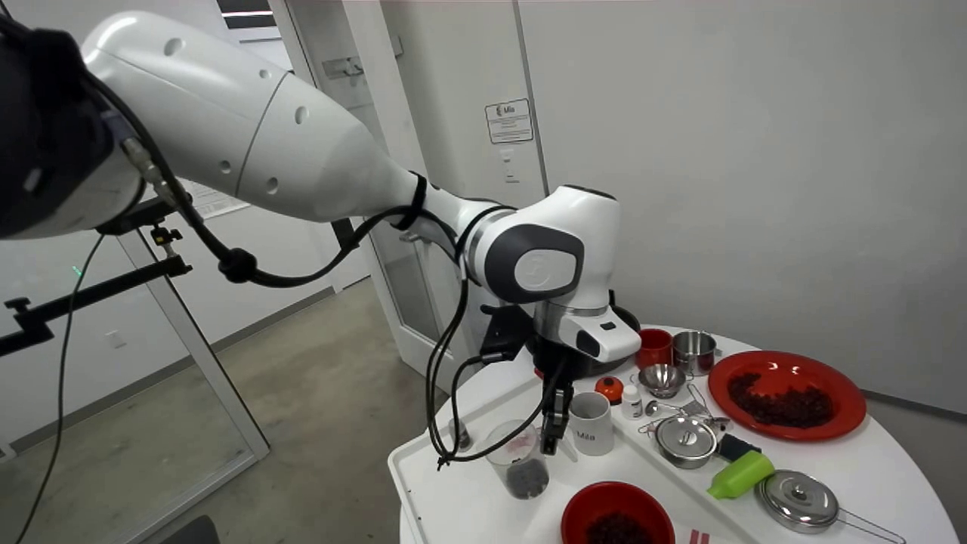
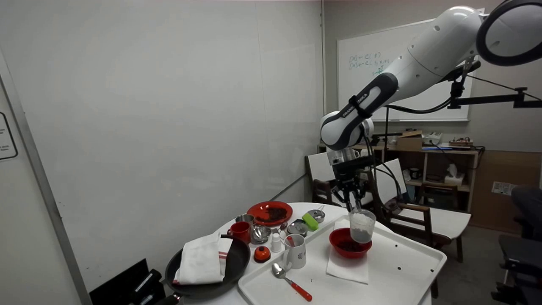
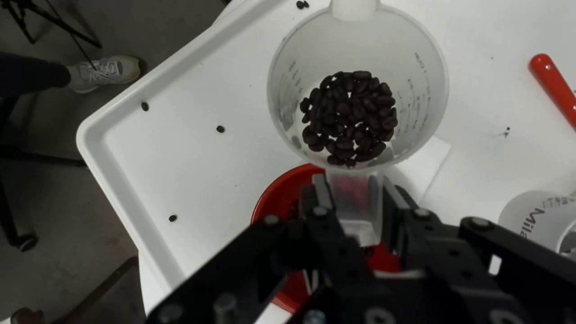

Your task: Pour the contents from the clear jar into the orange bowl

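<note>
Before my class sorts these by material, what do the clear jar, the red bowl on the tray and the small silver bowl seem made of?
Clear jar: probably plastic, cloudy and translucent; the beans show through its wall. Red bowl: perhaps plastic or glazed ceramic, smooth and opaque; its even colour leaves that open. Small silver bowl: likely metal, polished; it throws bright highlights.

The jar [image 2: 362,221] is clear, the bowl [image 2: 348,253] red.

Beans [image 3: 348,118] in the jar [image 2: 361,221], the bowl [image 2: 348,253] on a cloth [image 2: 347,271] on the tray [image 2: 391,281]
</note>
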Motion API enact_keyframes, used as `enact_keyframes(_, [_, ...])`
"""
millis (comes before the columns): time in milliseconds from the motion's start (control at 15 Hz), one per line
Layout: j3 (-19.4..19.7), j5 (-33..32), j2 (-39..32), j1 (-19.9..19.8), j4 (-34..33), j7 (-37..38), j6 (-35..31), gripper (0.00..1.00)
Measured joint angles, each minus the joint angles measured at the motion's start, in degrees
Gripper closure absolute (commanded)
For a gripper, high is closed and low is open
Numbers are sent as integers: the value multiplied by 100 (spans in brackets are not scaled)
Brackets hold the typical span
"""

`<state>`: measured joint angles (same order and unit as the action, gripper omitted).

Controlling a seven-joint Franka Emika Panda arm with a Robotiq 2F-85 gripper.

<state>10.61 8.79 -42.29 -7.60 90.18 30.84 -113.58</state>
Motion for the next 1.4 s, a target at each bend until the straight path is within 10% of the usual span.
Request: enact_keyframes(1400, [731,199,35,-900,-138,1766,-650,88])
